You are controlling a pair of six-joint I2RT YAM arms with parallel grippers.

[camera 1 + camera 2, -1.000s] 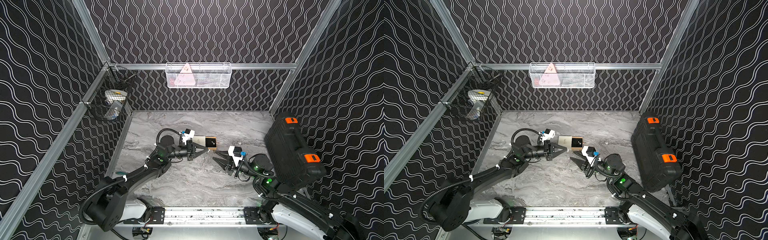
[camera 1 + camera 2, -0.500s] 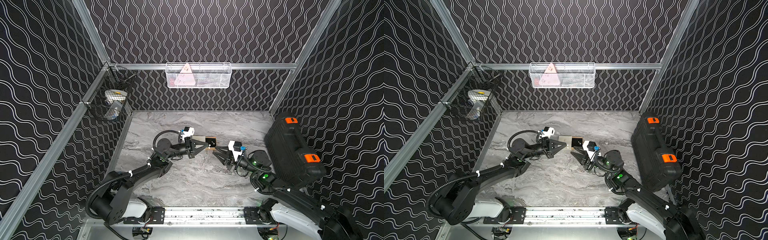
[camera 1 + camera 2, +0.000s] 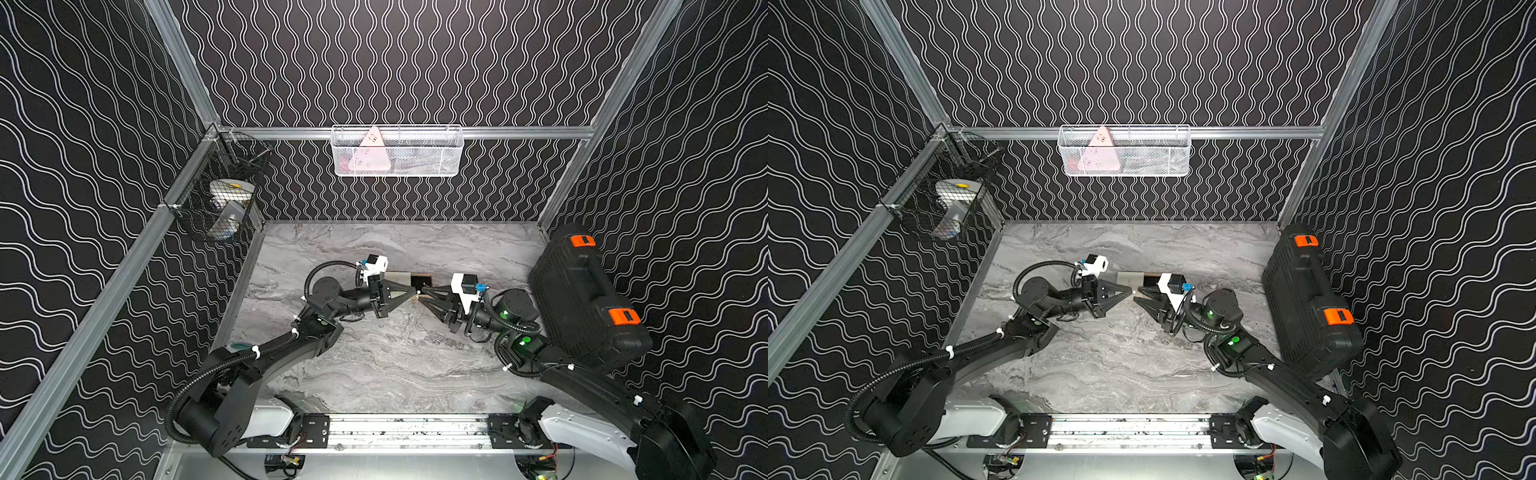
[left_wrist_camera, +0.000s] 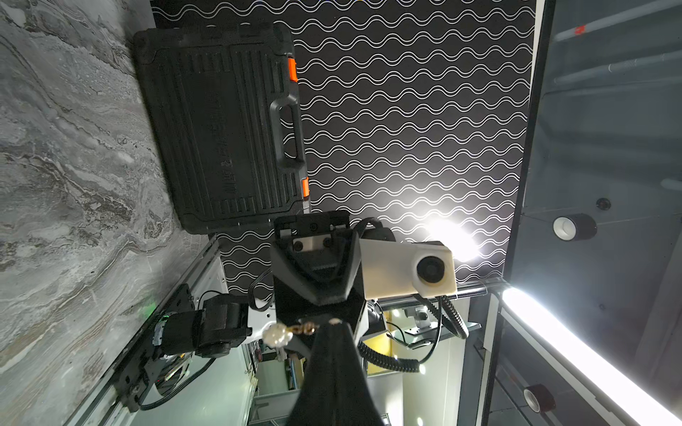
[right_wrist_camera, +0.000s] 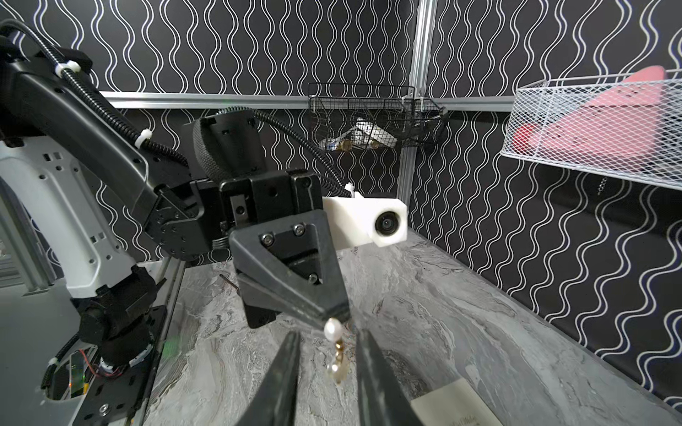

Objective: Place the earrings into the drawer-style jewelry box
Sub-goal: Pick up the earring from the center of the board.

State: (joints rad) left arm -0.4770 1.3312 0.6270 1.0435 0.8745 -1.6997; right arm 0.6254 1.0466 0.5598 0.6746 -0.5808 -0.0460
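My left gripper (image 4: 334, 324) is shut on an earring (image 4: 284, 332), a pale pearl on small gold links that sticks out sideways from its tips. In the right wrist view the same earring (image 5: 336, 350) hangs from the left gripper's tips, between the two spread fingers (image 5: 284, 372) of my right gripper (image 5: 327, 333), which is open and touches nothing. In both top views the left gripper (image 3: 414, 293) and the right gripper (image 3: 423, 297) meet tip to tip above the table. Just behind them lies the drawer-style jewelry box (image 3: 397, 278), its black-lined drawer (image 3: 420, 280) pulled out.
A big black case with orange latches (image 3: 582, 299) stands against the right wall. A black wire basket (image 3: 224, 199) hangs on the left wall and a white mesh basket (image 3: 397, 151) on the back wall. A metal rail (image 3: 407, 430) runs along the front edge.
The right gripper has moved toward the left one, until their tips meet. The right gripper's jaws have narrowed around the earring that hangs from the left gripper.
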